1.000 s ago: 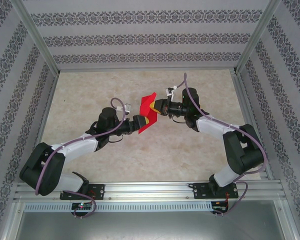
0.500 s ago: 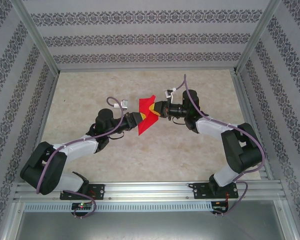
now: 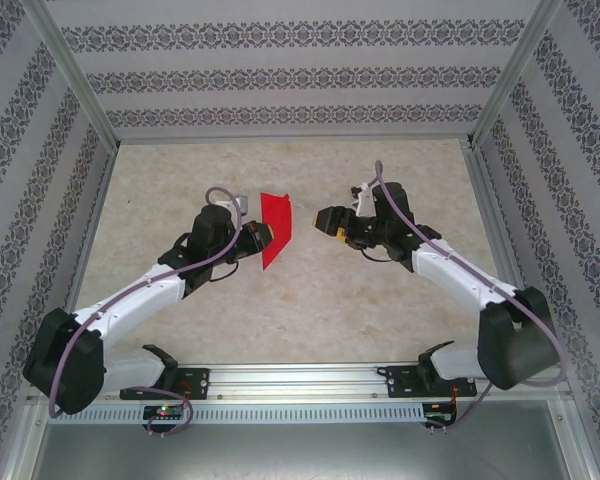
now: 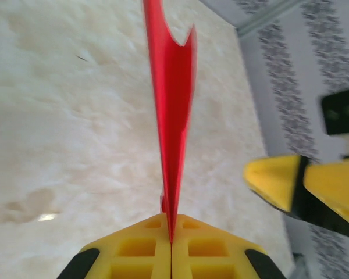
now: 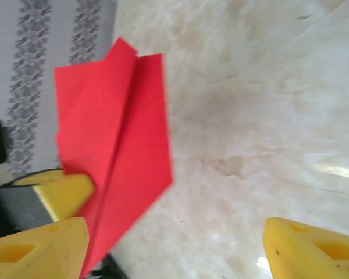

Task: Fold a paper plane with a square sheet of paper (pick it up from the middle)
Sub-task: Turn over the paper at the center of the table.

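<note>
Our left gripper [image 4: 170,229] pinches the folded red paper [image 4: 173,116] upright above the tabletop's far half, and our wide-open right gripper [image 3: 325,218], just apart, has let go of it and draws away.

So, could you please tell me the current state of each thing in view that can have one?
red paper: folded into overlapping layers, pinched at one end by the left gripper.
left gripper: shut on the red paper, fingers pressed together.
right gripper: open, jaws wide, apart from the red paper and holding nothing.
</note>
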Tool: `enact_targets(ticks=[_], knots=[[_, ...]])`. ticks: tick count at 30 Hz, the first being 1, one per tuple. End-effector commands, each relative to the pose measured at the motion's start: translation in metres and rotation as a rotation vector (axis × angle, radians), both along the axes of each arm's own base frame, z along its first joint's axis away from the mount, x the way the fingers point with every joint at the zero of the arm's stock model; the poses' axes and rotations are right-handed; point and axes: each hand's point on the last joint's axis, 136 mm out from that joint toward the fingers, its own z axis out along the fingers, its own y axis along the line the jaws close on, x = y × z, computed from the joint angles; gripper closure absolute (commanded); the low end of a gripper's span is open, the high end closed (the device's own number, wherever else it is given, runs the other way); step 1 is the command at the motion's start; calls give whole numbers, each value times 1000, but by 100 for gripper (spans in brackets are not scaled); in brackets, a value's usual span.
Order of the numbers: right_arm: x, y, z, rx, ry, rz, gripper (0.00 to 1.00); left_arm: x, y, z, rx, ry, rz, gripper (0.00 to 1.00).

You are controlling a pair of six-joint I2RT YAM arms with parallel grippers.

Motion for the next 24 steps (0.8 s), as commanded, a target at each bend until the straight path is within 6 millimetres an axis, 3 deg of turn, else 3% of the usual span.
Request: enact_targets(ticks=[1, 5, 8, 15, 19, 21, 24], knots=[[0, -39, -14, -221, -30, -117, 16, -11, 43, -19, 410, 51, 72, 93], [-2, -58, -15, -298, -50, -197, 12, -8, 70, -14, 744, 63, 157, 92], [-4, -70, -22, -347, -34, -243, 11, -4, 80, -22, 945, 92, 197, 91], [-3, -92, -32, -416, -7, -348, 12, 9, 63, -66, 1264, 181, 190, 89], [-5, -98, -40, -427, 20, -378, 12, 9, 33, -97, 1248, 224, 131, 84], [-6, -98, -40, -430, 28, -369, 13, 7, 13, -112, 1150, 253, 83, 72], [-6, -96, -36, -393, 30, -359, 13, 8, -8, -109, 990, 243, 57, 47]])
